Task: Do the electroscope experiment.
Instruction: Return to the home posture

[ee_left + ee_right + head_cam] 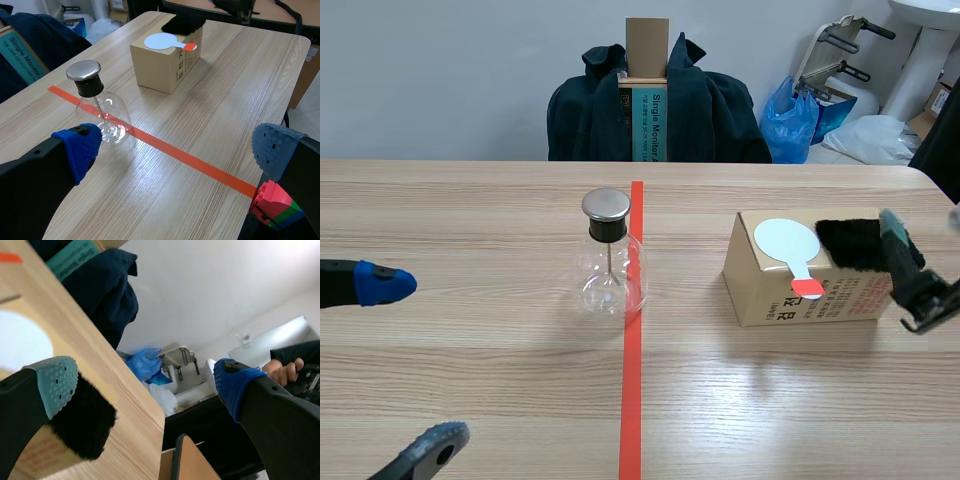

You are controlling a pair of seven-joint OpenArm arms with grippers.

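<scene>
**A:** Where's the electroscope?

**B:** The electroscope flask (610, 262) (102, 112) is clear glass w/ a metal cap. It stands upright mid-table, its base at the left edge of the orange-red tape line. A thin rod hangs down inside from the cap.

**A:** The L gripper, what's it doing?

**B:** The L gripper (410, 365) (177, 150) is spread wide, blue pads far apart, w/ nothing btwn them and nothing touched. It hangs over the table on the robot's left. The flask is ahead of it, and in the scene view they're clearly apart.

**A:** And the R gripper?

**B:** The R gripper (915, 272) (145, 382) is also spread wide and pinches nothing. It sits at the right end of a cardboard box (790, 290) (160, 67). One grey-green pad (57, 382) is right against a black fur piece (850, 243) (184, 22) (82, 417) lying on the box top. It looks like contact, but I can't tell for sure. The other finger, blue-padded, is in the air off the box.

**A:** Anything else on the box?

**B:** A white round paddle (788, 245) (161, 41) (20, 347) w/ a red handle lies flat on top, just beside the fur.

**A:** Background?

**B:** A dark jacket (710, 110) is draped over a chair past the table's far edge, w/ a blue bag (790, 120) near it. The R wrist view also shows a person's hand (285, 371).
</scene>
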